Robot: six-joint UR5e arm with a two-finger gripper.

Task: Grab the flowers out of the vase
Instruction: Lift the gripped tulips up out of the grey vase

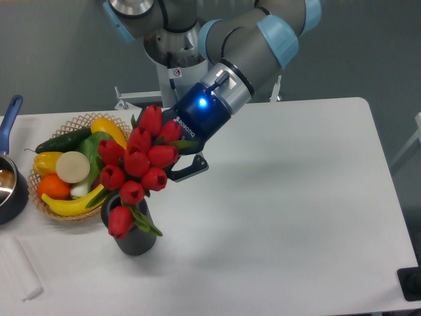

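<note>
A bunch of red tulip flowers (138, 164) with green leaves leans over the small dark grey ribbed vase (135, 238) at the front left of the white table. My gripper (172, 164) reaches in from the upper right and is shut on the flowers; one dark finger (191, 168) shows beside the buds, the other is hidden behind them. The bunch has risen above the vase rim, with the lowest bud (121, 222) and leaves still hanging at the rim. The stems are hidden.
A wicker basket (72, 125) of fruit and vegetables stands just left of the vase. A dark pan with a blue handle (9, 118) sits at the far left edge. A white folded cloth (20, 270) lies at the front left corner.
</note>
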